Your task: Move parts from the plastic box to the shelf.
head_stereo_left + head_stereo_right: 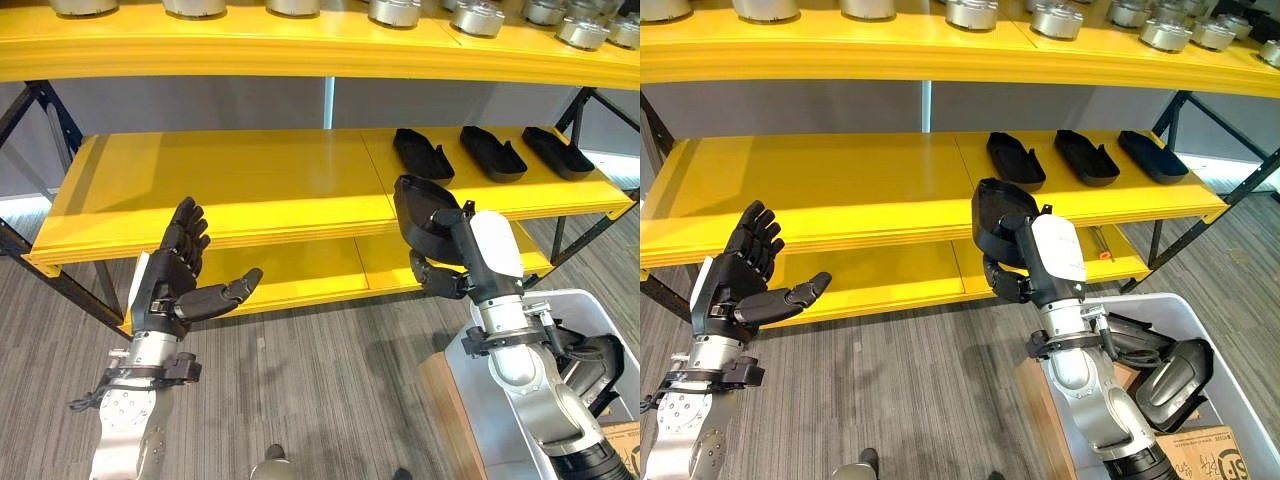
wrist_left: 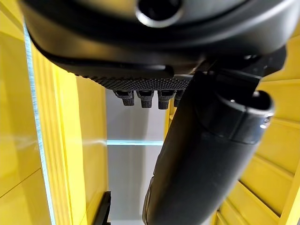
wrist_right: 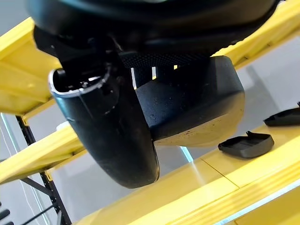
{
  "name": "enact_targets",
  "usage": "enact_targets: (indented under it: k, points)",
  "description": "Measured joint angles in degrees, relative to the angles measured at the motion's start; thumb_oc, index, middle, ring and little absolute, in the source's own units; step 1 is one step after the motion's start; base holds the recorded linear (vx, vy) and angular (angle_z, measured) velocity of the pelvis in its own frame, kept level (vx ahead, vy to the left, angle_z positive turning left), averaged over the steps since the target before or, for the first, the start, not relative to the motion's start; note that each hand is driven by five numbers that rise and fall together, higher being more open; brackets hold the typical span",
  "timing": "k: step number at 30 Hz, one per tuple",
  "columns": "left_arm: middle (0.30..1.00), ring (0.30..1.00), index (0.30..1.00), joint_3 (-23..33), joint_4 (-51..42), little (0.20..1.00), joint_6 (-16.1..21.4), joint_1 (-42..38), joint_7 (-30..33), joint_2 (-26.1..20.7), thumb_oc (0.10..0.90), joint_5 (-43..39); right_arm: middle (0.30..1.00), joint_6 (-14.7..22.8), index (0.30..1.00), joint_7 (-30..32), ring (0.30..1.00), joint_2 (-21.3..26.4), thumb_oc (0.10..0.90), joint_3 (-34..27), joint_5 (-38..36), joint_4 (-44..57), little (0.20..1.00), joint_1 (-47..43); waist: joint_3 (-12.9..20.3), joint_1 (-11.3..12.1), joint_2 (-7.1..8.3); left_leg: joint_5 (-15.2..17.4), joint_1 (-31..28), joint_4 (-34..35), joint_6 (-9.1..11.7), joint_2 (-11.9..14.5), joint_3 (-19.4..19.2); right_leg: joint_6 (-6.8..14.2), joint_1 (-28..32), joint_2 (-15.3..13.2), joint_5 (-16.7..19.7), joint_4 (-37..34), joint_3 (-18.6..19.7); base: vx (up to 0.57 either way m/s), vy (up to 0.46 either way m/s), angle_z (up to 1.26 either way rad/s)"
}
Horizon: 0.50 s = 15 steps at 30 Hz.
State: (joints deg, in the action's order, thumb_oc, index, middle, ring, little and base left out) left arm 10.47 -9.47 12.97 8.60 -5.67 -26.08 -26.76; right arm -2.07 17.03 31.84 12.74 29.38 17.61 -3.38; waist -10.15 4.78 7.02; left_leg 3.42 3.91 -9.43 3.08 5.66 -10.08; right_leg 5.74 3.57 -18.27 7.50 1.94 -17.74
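Note:
My right hand [image 1: 452, 262] is shut on a black moulded part [image 1: 420, 210], held in front of the middle yellow shelf's [image 1: 250, 175] front edge. In the right wrist view the black part [image 3: 197, 103] sits between thumb and fingers. Three like black parts [image 1: 423, 153] lie in a row on the shelf's right half. A white plastic box [image 1: 1200, 330] at the lower right holds more black parts [image 1: 1175, 375]. My left hand [image 1: 178, 270] is raised to the left, open and empty, fingers straight.
The top yellow shelf [image 1: 300, 40] carries several round metal parts [image 1: 395, 10]. A lower yellow shelf [image 1: 300, 270] sits under the middle one. Black frame legs [image 1: 50, 110] stand at both ends. A brown cardboard piece [image 1: 1205, 455] lies in the box.

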Motion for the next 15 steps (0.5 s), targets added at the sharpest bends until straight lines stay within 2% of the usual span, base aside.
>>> enact_targets:
  k: [2,4,6,7,8,9,10,11,12,13,14,15]
  points:
    - [1.000,1.000,1.000,0.0,0.0,1.000,0.0,-0.7,0.0,0.0,0.900,-0.1,0.300,0.4,0.300,0.1,0.300,-0.1,0.400,0.0,0.5,0.0,0.300,0.7,0.1,-0.2,-0.14,-0.4,-0.4,0.5,-0.5,-0.3,-1.0,-1.7,-1.2,0.0,3.7,0.4,0.0,0.00,0.188,-0.23]
    - [1.000,1.000,1.000,0.1,0.1,1.000,0.0,-1.2,-0.2,-0.2,0.900,-0.1,0.300,0.6,0.300,0.1,0.300,-0.2,0.400,0.2,1.7,0.0,0.300,0.7,0.2,0.1,-0.32,-0.4,-1.0,1.0,-1.8,-0.5,-2.7,-1.8,-2.8,-0.7,8.5,0.6,-0.6,0.01,0.155,-0.38]
    - [1.000,1.000,1.000,0.1,0.1,1.000,0.0,-0.9,-0.8,-0.1,0.900,-0.3,0.300,0.9,0.300,0.1,0.300,-0.3,0.400,0.7,2.1,0.0,0.300,0.7,0.1,0.4,-0.59,-0.5,-2.1,2.1,-3.2,-0.9,-5.1,-1.7,-4.6,-2.2,12.8,2.2,-3.6,0.03,0.093,-0.49]
    - [1.000,1.000,1.000,0.0,0.1,1.000,-0.1,-0.6,-1.3,-0.1,0.900,-1.3,0.300,1.8,0.300,0.3,0.300,-0.3,0.400,1.6,2.1,-0.2,0.300,0.8,-0.1,0.2,-0.90,-0.6,-3.4,3.1,-4.7,-1.8,-5.6,-1.1,-6.7,-3.7,12.6,8.2,-5.7,0.09,0.028,-0.35]
    - [1.000,1.000,1.000,-0.1,0.1,1.000,-0.1,-0.7,-1.3,0.0,0.900,-1.9,0.300,2.3,0.300,0.5,0.300,-0.1,0.400,1.9,2.1,-0.4,0.300,0.8,-0.2,-0.1,-1.17,-0.7,-4.0,4.2,-5.1,-2.2,-5.1,0.7,-7.7,-3.2,10.4,10.4,-5.1,0.15,-0.028,-0.11]
    - [1.000,1.000,1.000,-0.6,0.3,1.000,-0.1,-0.9,-1.1,0.4,0.900,-2.4,0.300,3.0,0.300,0.5,0.300,0.2,0.400,2.1,2.1,-0.5,0.300,1.2,-0.3,-0.6,-2.02,-1.9,-4.8,6.3,-5.3,-1.8,-3.9,4.0,-8.1,0.5,4.4,10.8,-1.7,0.17,-0.089,0.17]
    - [1.000,1.000,1.000,-0.9,0.3,1.000,-0.1,-1.1,-1.1,0.3,0.900,-2.5,0.300,3.3,0.300,0.5,0.300,0.5,0.400,2.1,2.1,-0.5,0.300,1.4,-0.3,-0.9,-2.43,-2.6,-5.1,7.3,-5.4,-1.6,-3.3,4.2,-7.8,2.5,2.5,10.4,-0.4,0.25,-0.149,0.61]
    - [1.000,1.000,1.000,-3.5,0.3,1.000,-0.1,-2.0,-1.0,0.4,0.900,-4.1,0.300,5.3,0.300,0.5,0.300,3.3,0.400,2.1,2.0,-0.2,0.300,0.9,-0.3,-1.7,-2.92,-5.0,-5.8,12.7,-6.1,-2.7,-1.4,4.5,-9.6,9.2,-3.2,6.0,0.1,0.35,-0.225,0.56]
    - [1.000,1.000,1.000,-5.0,0.3,1.000,-0.3,-1.2,-0.7,0.8,0.900,-4.6,0.300,6.5,0.300,0.5,0.300,3.5,0.400,2.2,2.0,-0.2,0.300,0.9,-0.6,-2.0,-3.58,-4.5,-6.3,12.7,-6.5,-3.7,-1.1,4.3,-11.6,9.3,-2.1,0.9,0.1,0.35,-0.255,0.62]
    - [1.000,1.000,1.000,-6.2,0.3,1.000,-0.4,-1.0,-0.3,0.8,0.900,-4.6,0.300,6.7,0.300,0.5,0.300,3.6,0.400,2.2,2.0,-0.2,0.300,1.0,-1.2,-2.7,-4.65,-4.5,-6.9,13.0,-6.5,-3.8,-0.2,5.1,-11.9,9.2,-0.7,-4.1,0.9,0.26,-0.240,0.31]
    - [1.000,1.000,1.000,-6.9,0.4,1.000,-0.4,-1.0,-0.4,1.4,0.900,-4.6,0.300,6.6,0.300,0.5,0.300,3.6,0.400,2.2,2.0,-0.2,0.300,1.0,-1.5,-3.0,-5.19,-4.6,-7.0,12.8,-6.3,-4.1,1.0,5.1,-12.3,9.4,-0.2,-5.1,3.4,0.18,-0.209,1.11]
    - [1.000,1.000,1.000,-9.3,0.6,1.000,-0.5,-1.9,-0.5,2.9,0.900,-4.8,0.300,5.4,0.300,0.5,0.300,3.9,0.400,2.2,2.0,-0.2,0.300,1.8,-2.0,-5.7,-6.44,-4.9,-7.1,12.6,-5.5,-4.1,6.0,4.8,-11.7,10.6,0.2,-7.1,13.1,0.23,-0.249,1.70]
